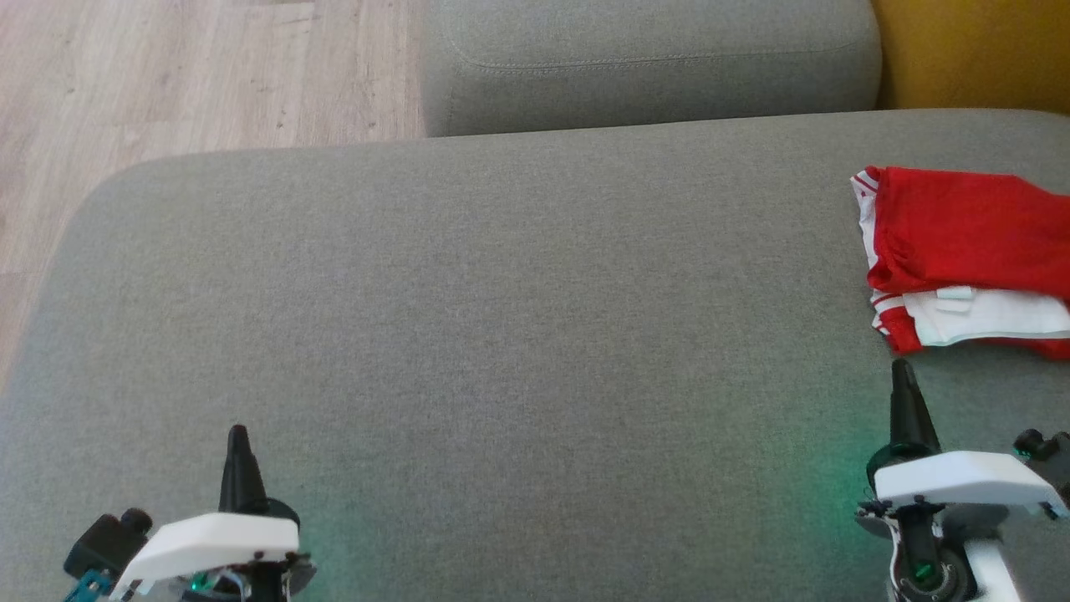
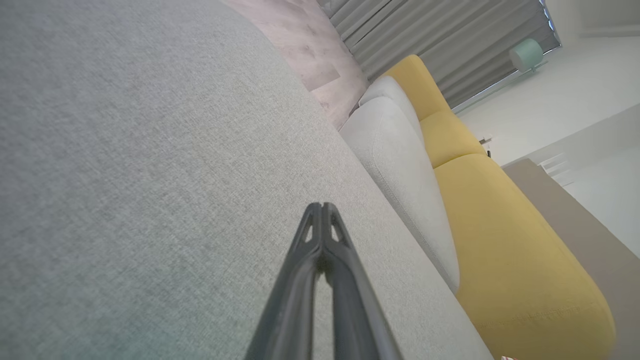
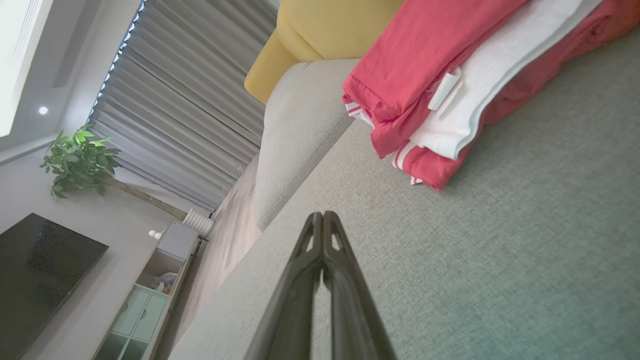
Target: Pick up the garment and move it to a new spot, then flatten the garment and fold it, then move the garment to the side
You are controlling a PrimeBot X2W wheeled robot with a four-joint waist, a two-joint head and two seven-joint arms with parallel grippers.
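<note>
We see the folded red garment (image 1: 961,226) at the right edge of the sofa seat (image 1: 501,334), just ahead of our right tool (image 1: 902,372), long axis sideways; that tool and the left tool (image 1: 238,436) are pinched closed, empty.

Nothing readable here, honestly. The folded red-and-white fabric garment (image 3: 420,55) has a small white tag (image 3: 444,91), too tiny to read.

Garment (image 1: 961,242) on sofa seat (image 1: 501,334) at far right, right claw (image 1: 901,372) just before it, not touching, left claw (image 1: 238,436) well left, cushion (image 1: 652,67) behind seat, floor (image 1: 167,75) behind at left.
</note>
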